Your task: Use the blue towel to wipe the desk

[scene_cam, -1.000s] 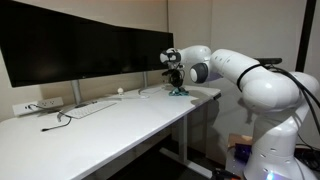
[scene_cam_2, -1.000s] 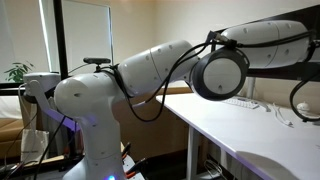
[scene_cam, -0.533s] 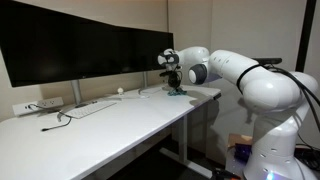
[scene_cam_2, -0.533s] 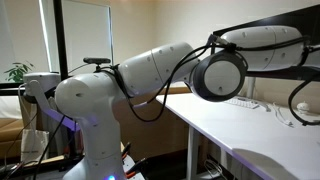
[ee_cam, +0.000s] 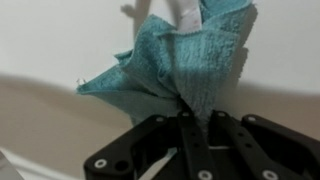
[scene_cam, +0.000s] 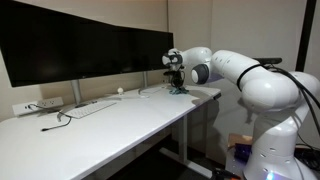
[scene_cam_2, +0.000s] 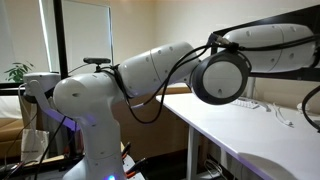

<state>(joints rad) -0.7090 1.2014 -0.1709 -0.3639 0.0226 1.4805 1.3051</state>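
Observation:
The blue towel [ee_cam: 175,60] fills the wrist view, bunched in wrinkled folds, with my gripper [ee_cam: 198,108] shut on its near edge. In an exterior view the gripper [scene_cam: 177,84] points down at the far right end of the white desk [scene_cam: 110,125], and the towel [scene_cam: 180,90] shows as a small teal patch under it on the desktop. In the other exterior view the gripper and the towel are out of the picture, past its right edge; much of the desktop shows.
A row of dark monitors [scene_cam: 85,45] stands along the back of the desk. A power strip [scene_cam: 45,104], cables and a keyboard [scene_cam: 90,107] lie near the monitor stand. A small white object [scene_cam: 120,91] sits left of the gripper. The desk's right edge is close to the towel.
The gripper and towel have shifted slightly at the desk's far end. The grip on the towel is unchanged.

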